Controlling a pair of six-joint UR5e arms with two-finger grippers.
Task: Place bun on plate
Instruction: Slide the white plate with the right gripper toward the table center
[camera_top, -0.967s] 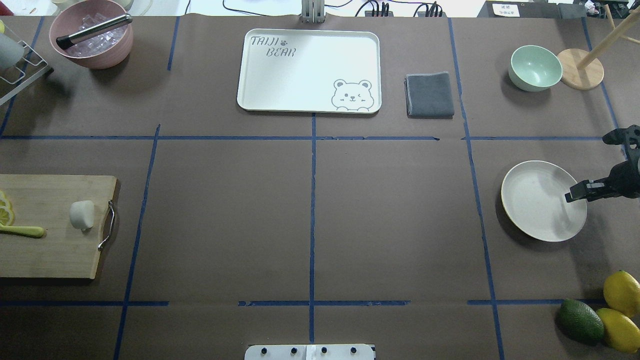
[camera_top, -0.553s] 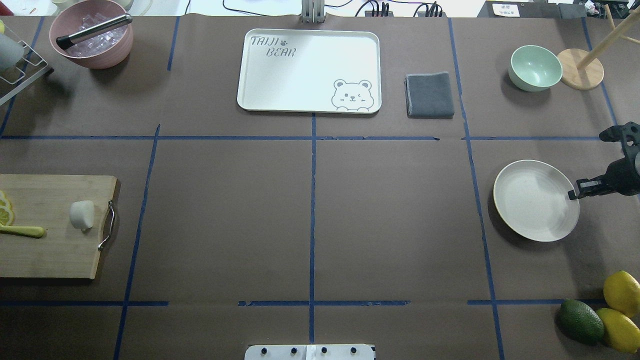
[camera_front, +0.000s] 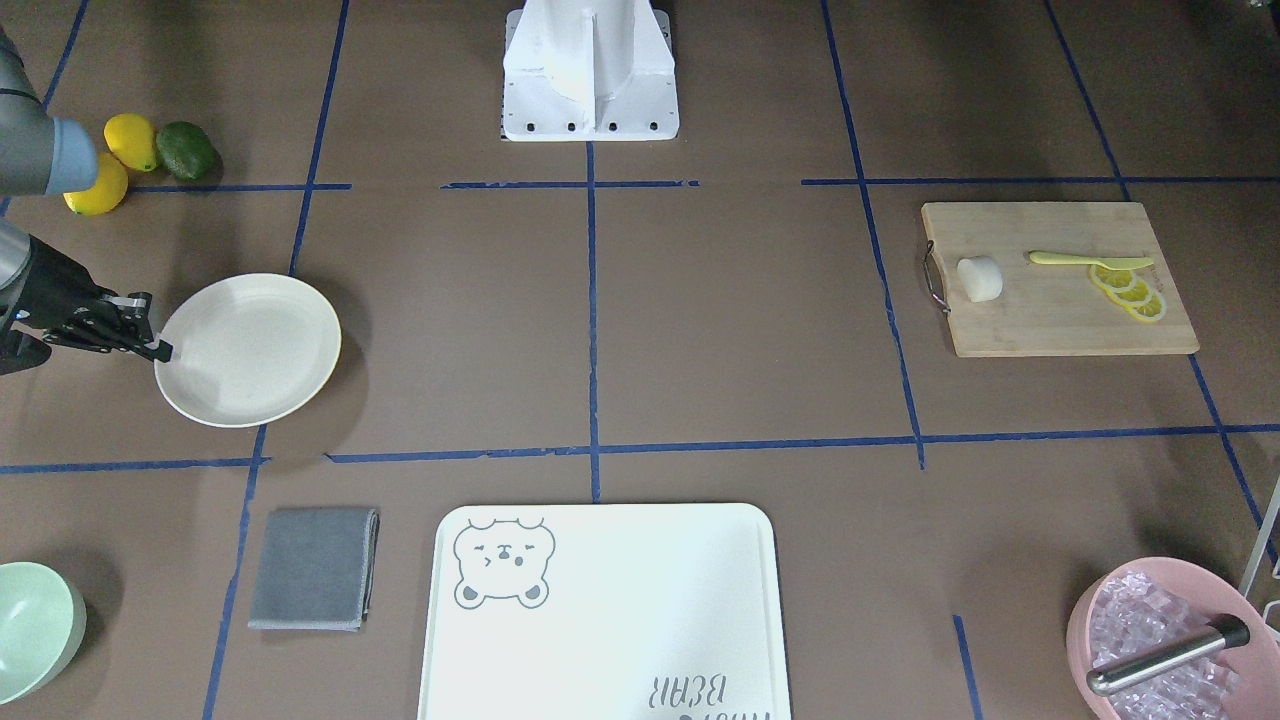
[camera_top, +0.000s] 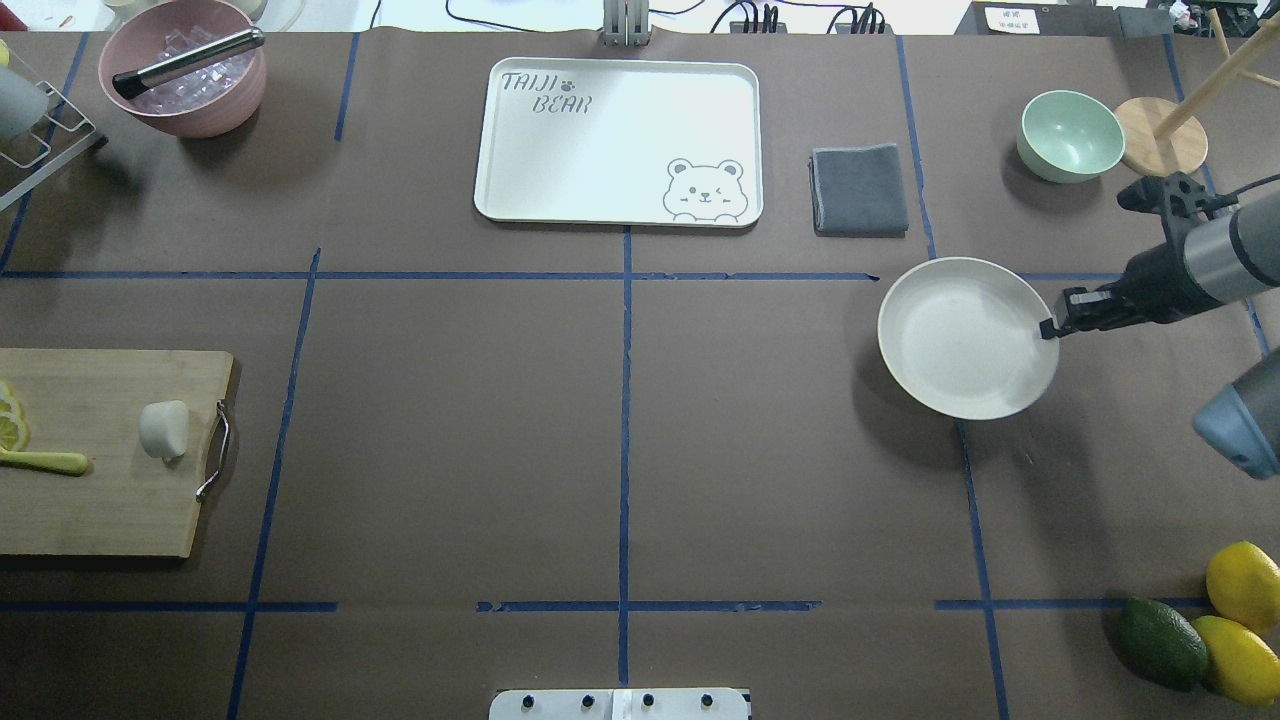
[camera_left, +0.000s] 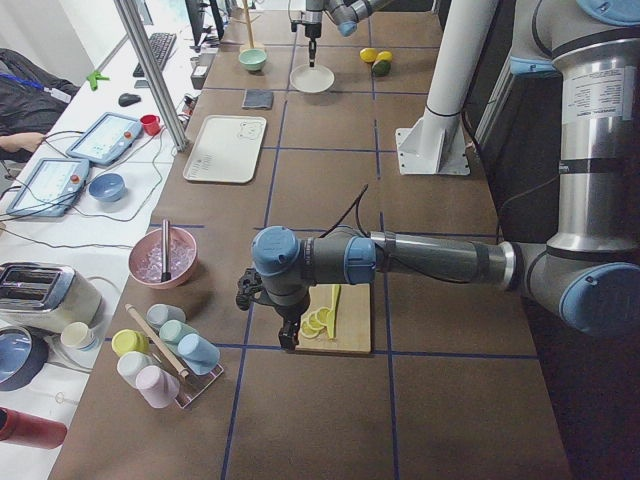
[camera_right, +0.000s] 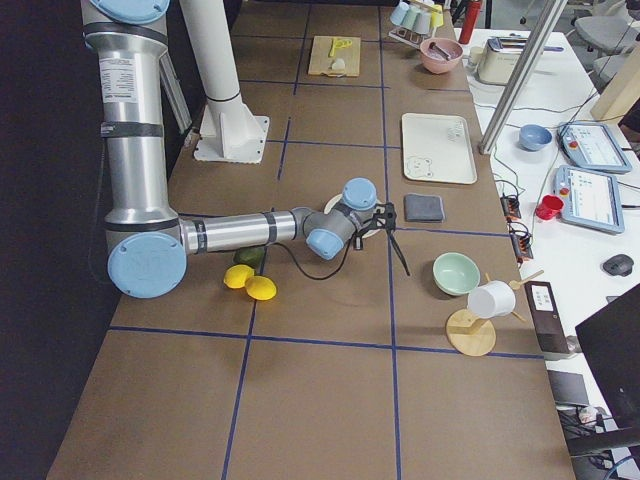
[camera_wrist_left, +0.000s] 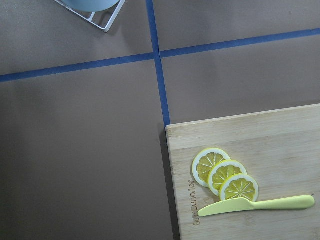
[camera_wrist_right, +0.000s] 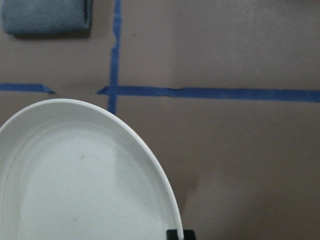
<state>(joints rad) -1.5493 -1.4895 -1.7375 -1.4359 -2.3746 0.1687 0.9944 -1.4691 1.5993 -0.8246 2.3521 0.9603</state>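
Note:
The white bun (camera_top: 163, 430) (camera_front: 980, 278) lies on the wooden cutting board (camera_top: 100, 500) at the table's left edge, beside lemon slices (camera_wrist_left: 225, 177) and a yellow knife (camera_wrist_left: 255, 205). The cream plate (camera_top: 950, 340) (camera_front: 250, 350) (camera_wrist_right: 75, 190) hangs a little above the table on the right, casting an offset shadow. My right gripper (camera_top: 1050, 326) (camera_front: 160, 350) is shut on its right rim. My left gripper (camera_left: 289, 340) shows only in the exterior left view, above the board's outer end; I cannot tell if it is open or shut. The left wrist view does not hold the bun.
A white bear tray (camera_top: 618, 140) and a folded grey cloth (camera_top: 860, 190) lie at the back. A green bowl (camera_top: 1070, 135) and a wooden stand (camera_top: 1160, 135) sit at back right. A pink ice bowl (camera_top: 185, 70) is at back left; lemons and an avocado (camera_top: 1160, 640) at front right.
My right gripper has carried the plate leftward and farther from the robot, from near the right edge toward the blue tape cross. The bun has not moved.

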